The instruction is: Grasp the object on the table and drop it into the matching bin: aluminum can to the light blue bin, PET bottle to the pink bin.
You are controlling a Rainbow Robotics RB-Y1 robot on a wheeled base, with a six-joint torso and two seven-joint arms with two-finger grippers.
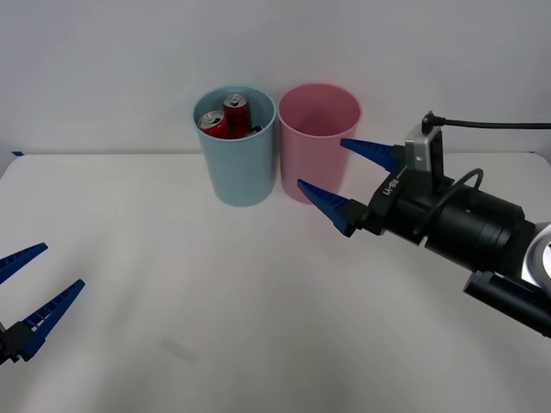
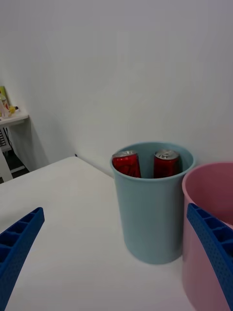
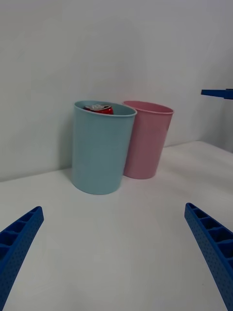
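Two red aluminum cans with silver tops sit inside the light blue bin point(image 1: 241, 172): one can point(image 1: 212, 123) leans at its left side, the other can point(image 1: 237, 110) stands behind it. I cannot tell which is the brighter one. The pink bin point(image 1: 310, 155) touches the blue one on its right. My right gripper point(image 1: 321, 163) hovers open and holding nothing just in front of the pink bin. My left gripper point(image 1: 62, 265) waits open and raised at the table's point(image 1: 258, 301) near left. The right wrist view shows both cans point(image 2: 126, 164) point(image 2: 166, 164) in the blue bin point(image 2: 150, 218).
A plain white wall rises right behind the two bins. The left wrist view shows the blue bin point(image 3: 99, 150), the pink bin point(image 3: 145, 141) and a fingertip point(image 3: 216, 92) of the other arm. A small shelf point(image 2: 12, 116) stands far off beside the table.
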